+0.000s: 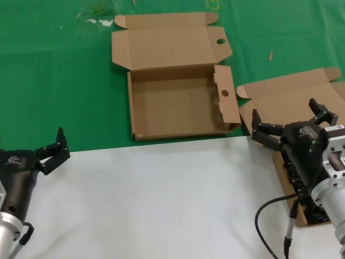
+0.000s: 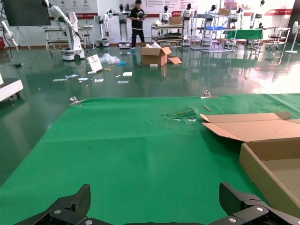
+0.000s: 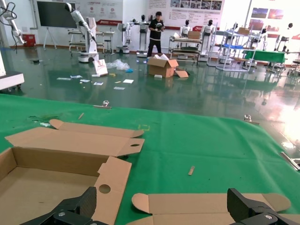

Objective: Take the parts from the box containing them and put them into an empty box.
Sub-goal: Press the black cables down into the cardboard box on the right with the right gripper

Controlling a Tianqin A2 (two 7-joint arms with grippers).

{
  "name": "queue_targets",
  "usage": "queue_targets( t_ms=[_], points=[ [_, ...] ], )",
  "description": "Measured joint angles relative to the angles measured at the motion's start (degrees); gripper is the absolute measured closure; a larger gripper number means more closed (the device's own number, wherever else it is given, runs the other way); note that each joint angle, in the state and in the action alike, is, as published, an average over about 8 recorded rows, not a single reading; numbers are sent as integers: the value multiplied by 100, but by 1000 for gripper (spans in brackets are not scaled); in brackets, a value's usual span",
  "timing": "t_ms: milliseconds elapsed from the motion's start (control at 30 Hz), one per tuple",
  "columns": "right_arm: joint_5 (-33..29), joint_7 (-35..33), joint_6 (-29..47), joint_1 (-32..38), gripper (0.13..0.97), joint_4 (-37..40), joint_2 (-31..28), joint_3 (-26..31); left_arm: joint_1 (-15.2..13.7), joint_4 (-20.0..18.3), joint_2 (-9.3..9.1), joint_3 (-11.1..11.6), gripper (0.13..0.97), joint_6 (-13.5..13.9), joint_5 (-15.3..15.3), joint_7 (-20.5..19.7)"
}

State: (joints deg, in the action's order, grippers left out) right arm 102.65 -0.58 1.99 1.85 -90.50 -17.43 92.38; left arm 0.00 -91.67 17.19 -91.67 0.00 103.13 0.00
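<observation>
The wide, shallow mailer box (image 1: 178, 105) lies open at the far centre of the green table cover (image 1: 59, 81), its lid folded back away from the robot and its right side flap, pierced by a round hole, standing up. Its tray is bare cardboard.

A second cardboard box (image 1: 291, 100), plain-lidded, sits at the right edge, close beside the first, with its lid also folded back. Most of its tray is hidden behind the right arm; black cord bundles (image 1: 312, 213) show in its near end, though how many cannot be told.

The right gripper (image 1: 294, 123) hangs over this second box, fingers spread wide, holding nothing. The robot's thicker black cable (image 1: 269, 226) loops below that arm, over the white sheet (image 1: 161, 199) covering the near part of the table.

The left gripper (image 1: 54, 151) sits at the near left, at the line where white sheet meets green cover, jaws wide and empty, well clear of both boxes.
</observation>
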Motion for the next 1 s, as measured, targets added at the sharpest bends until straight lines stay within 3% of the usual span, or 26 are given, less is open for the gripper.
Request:
queue_targets(
  t_ms=[733, 1000],
  points=[
    [0, 0, 0, 0, 129, 0, 0, 0, 0, 0, 0, 0, 132, 0, 0, 0],
    [-45, -119, 36, 3, 129, 20, 105, -109, 0, 0, 0, 0, 166, 0, 0, 0]
  ],
)
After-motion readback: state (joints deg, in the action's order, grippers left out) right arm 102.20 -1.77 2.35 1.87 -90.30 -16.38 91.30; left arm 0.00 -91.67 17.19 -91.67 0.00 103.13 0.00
